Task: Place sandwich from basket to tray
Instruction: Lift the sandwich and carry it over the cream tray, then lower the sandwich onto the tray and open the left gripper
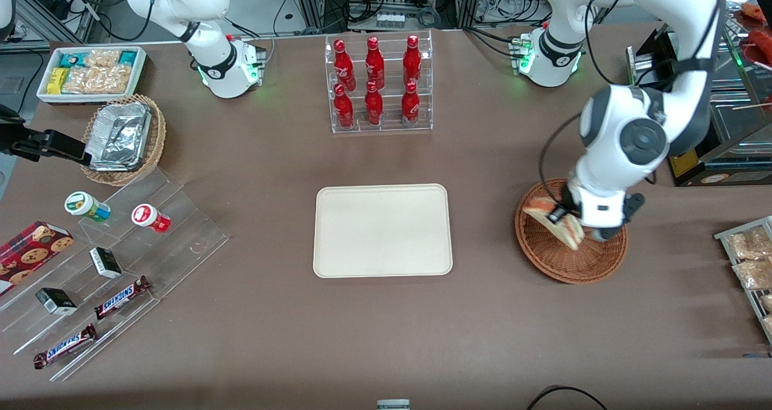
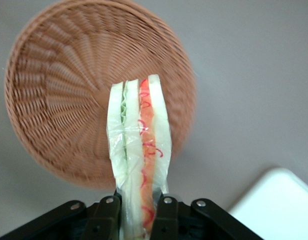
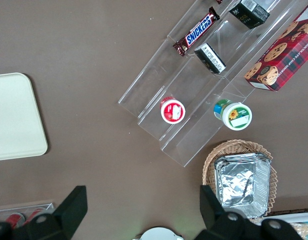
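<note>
My left gripper [image 1: 562, 216] [image 2: 139, 215] is shut on the sandwich [image 1: 556, 220] [image 2: 140, 145], a wrapped wedge of white bread with red-orange and green filling. It holds the sandwich lifted above the reddish-brown woven basket [image 1: 567, 259] [image 2: 59, 90], which lies toward the working arm's end of the table and has nothing else in it. The cream-beige tray [image 1: 382, 230] [image 2: 279, 205] lies flat mid-table with nothing on it, beside the basket.
A clear rack of red bottles [image 1: 377, 84] stands farther from the front camera than the tray. Toward the parked arm's end are a tan basket of foil packets [image 1: 123, 137], a white snack bin [image 1: 90, 72] and a clear stepped stand [image 1: 114, 265] with snacks. Packets on a rack [image 1: 748, 259] lie near the basket.
</note>
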Available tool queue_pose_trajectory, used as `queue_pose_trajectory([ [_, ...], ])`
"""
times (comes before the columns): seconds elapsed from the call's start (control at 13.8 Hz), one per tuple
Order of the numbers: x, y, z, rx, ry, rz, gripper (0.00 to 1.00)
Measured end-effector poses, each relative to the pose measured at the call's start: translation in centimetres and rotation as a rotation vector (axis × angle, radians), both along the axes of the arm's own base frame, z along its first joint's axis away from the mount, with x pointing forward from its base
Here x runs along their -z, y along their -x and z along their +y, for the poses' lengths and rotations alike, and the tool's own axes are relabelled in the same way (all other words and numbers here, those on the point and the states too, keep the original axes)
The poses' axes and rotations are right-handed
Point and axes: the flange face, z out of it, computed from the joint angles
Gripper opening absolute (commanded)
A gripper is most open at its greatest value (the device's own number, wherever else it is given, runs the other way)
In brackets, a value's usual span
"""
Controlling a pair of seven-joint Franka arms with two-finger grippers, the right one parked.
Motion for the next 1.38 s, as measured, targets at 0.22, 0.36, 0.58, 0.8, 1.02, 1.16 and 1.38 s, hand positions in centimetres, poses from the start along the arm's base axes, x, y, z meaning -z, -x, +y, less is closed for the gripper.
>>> queue_pose_trajectory([
  [0.22, -3.6, 1.4, -8.4, 0.17, 0.002, 0.003, 0.19],
  [0.36, -3.7, 2.4, -13.5, 0.276, 0.015, -0.019, 0.19],
  [0.58, -0.9, 3.3, -21.8, 0.395, 0.043, -0.055, 0.19],
  [0.8, 3.8, 3.5, -28.9, 0.478, 0.053, -0.048, 0.19],
  [1.02, 8.0, 3.4, -33.1, 0.526, 0.087, -0.095, 0.2],
  [1.16, 10.1, 3.9, -34.7, 0.555, 0.107, -0.126, 0.2],
  [1.38, 13.0, 5.3, -36.3, 0.614, 0.083, -0.139, 0.2],
])
